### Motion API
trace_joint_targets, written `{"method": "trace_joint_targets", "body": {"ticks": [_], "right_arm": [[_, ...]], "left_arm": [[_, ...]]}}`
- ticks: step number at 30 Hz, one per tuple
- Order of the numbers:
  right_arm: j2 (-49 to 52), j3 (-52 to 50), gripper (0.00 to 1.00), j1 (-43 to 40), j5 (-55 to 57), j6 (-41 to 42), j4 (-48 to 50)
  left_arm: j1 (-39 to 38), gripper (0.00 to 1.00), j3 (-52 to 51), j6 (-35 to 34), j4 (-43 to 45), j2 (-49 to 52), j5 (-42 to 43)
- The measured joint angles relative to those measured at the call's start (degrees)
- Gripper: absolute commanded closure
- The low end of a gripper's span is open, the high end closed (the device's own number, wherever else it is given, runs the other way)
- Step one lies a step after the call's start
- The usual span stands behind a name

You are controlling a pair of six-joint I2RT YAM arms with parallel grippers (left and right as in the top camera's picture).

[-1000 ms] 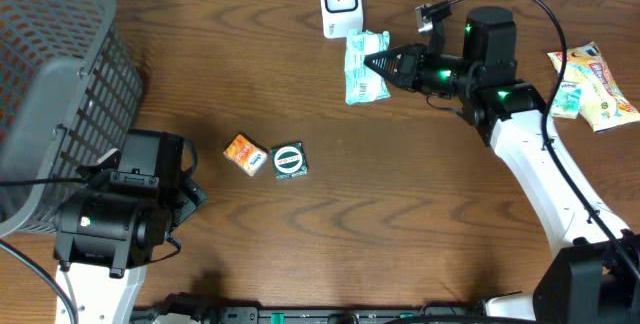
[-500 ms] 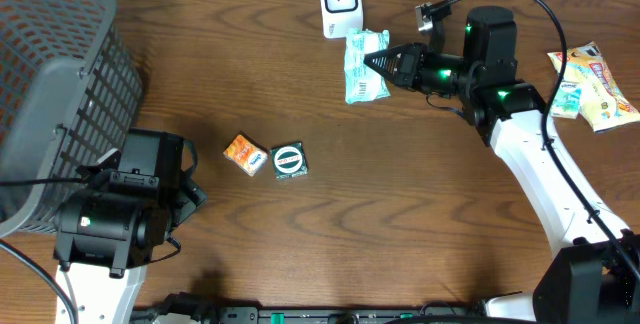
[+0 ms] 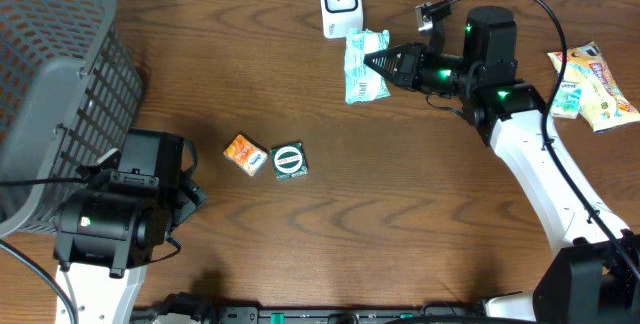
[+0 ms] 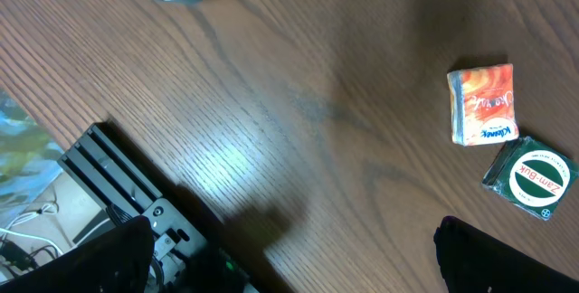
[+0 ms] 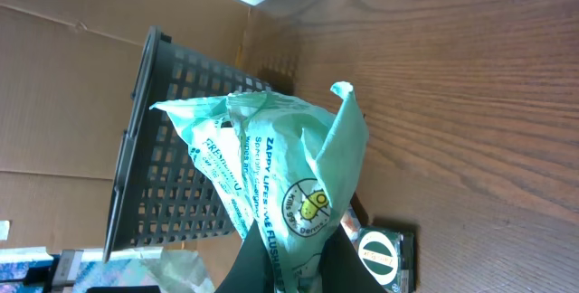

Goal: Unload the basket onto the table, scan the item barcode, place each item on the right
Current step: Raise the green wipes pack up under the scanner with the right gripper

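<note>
Firmly, right gripper (image 3: 370,62) pinches the green packet (image 3: 358,76); left gripper (image 3: 195,196) gapes wide, empty.

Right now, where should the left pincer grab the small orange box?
From above, pinch the orange box across its two free sides. It lies flat, and its white end faces the green tin close by, likely crowding a finger there.

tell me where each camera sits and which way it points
overhead: above the table, looking straight down; both arms show, the right gripper shut on the green packet by the white scanner.
left wrist: well above the table, facing down at bare wood, the orange box off to the right; the open left gripper edges the bottom.
right wrist: looking along its shut fingers, past the packet, toward the mesh basket.
shared: the green tin appears in all three.
</note>
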Motion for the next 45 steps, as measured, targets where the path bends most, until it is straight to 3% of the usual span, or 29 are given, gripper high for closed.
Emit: {"method": "trace_joint_targets", "body": {"ticks": [45], "right_arm": [[0.00,0.00,0.99,1.01,1.95,0.00,0.07]], "left_arm": [[0.00,0.02,0.00,0.00,0.00,0.00,0.00]]}}
